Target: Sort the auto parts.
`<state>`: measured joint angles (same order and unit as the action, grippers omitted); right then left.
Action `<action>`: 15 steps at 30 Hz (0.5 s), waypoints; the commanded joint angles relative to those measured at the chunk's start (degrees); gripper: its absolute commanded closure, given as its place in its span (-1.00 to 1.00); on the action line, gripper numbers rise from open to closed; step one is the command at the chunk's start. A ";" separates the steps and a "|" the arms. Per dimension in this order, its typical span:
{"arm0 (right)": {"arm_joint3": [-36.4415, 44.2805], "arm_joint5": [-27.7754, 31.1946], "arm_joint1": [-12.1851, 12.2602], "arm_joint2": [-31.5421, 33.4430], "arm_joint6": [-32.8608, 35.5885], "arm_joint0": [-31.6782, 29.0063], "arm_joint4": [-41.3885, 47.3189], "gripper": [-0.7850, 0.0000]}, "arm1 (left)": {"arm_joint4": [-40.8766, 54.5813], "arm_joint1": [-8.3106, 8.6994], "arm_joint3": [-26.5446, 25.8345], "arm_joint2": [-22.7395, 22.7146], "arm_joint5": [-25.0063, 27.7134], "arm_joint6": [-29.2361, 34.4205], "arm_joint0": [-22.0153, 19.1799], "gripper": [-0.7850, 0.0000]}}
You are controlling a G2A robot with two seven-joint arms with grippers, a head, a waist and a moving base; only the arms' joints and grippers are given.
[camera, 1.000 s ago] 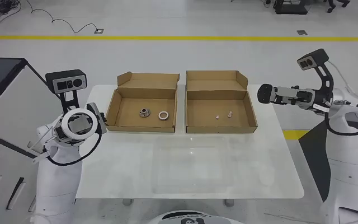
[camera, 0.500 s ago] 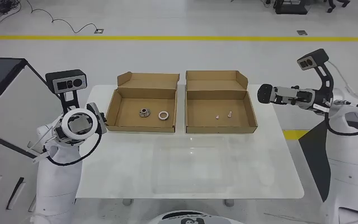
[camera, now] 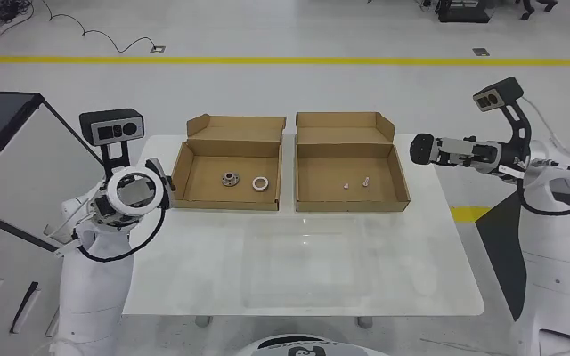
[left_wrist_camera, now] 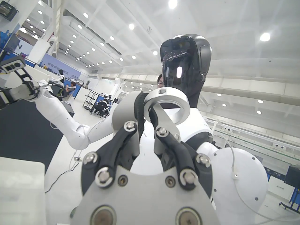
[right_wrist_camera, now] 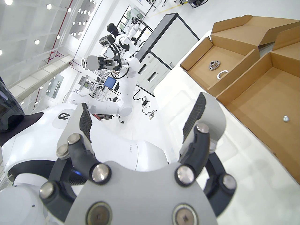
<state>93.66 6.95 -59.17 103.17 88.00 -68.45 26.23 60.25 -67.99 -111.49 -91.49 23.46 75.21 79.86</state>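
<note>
While the left gripper's fingers are pinching just one wall of the metal ring above the table's left edge, the ring is probably risking a twist or slip before reaching the left box, where a flanged hub and a washer are lying. The small parts in the right box are looking too tiny to identify. The right gripper's fingers are gaping wide, empty, off the right edge.

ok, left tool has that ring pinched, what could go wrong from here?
1. The left tool grips the metal ring by one side of its wall, one finger through the bore; most of it overhangs, so it may pivot or slip in transit.
2. The left box has raised walls and holds a flanged hub and a pale ring; a low approach might clip a wall, or the drop could hit them.
</note>
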 commanded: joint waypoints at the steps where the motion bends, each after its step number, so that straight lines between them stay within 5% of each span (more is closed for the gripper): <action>1: 0.00 0.00 0.00 0.00 0.00 0.00 0.00 -1.00 | -4.25 -0.03 0.44 1.31 -0.22 -2.11 -0.87 1.00; 15: 0.00 0.00 0.00 0.00 0.00 0.00 0.00 -1.00 | -26.59 -0.44 4.96 13.02 -1.70 -10.29 -6.63 1.00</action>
<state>93.66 6.95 -59.17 103.17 88.00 -68.45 26.23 34.66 -68.38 -106.71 -78.94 21.72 66.00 73.53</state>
